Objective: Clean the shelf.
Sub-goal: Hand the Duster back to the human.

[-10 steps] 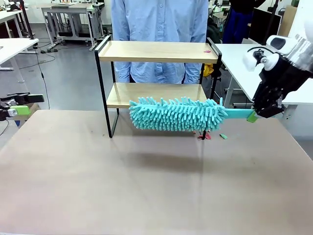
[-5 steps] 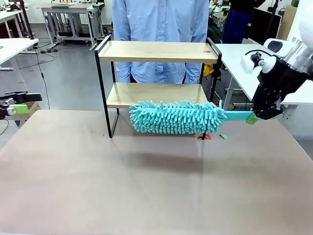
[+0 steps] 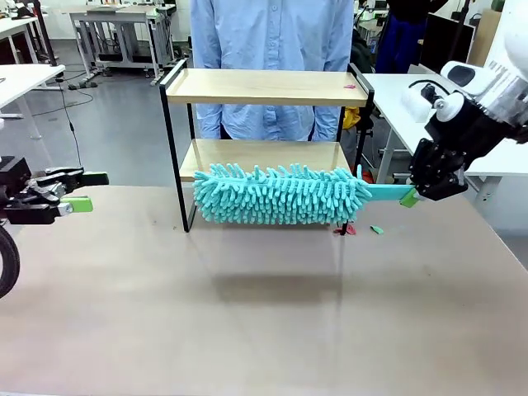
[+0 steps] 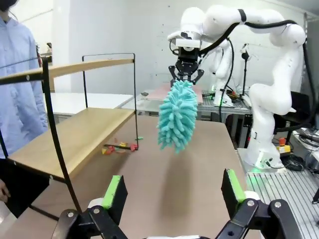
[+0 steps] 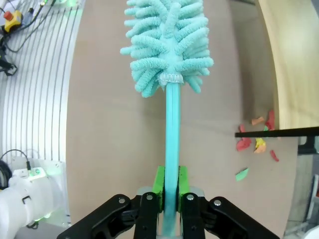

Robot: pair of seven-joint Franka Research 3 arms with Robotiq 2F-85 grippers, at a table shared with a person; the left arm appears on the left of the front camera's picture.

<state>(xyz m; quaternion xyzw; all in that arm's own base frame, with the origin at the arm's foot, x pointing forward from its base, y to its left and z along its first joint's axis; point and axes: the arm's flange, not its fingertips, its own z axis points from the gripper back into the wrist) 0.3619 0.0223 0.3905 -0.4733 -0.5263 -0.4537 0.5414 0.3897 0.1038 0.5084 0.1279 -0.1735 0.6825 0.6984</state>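
Shelf (image 3: 266, 87) stands at the table's far side, beyond the duster (image 3: 280, 195) — its long axis parallel to the lower board, just in front — clamped by the right gripper (image 3: 410, 196); left gripper (image 3: 78, 191) gapes empty, well apart.

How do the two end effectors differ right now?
The left end effector stands open and holds nothing; the right end effector is shut on the handle of the teal duster. The left end effector is raised at the table's left edge, away from the shelf; the right end effector is off the shelf's right end, holding the duster level in front of the lower board. Both have black fingers with green pads.
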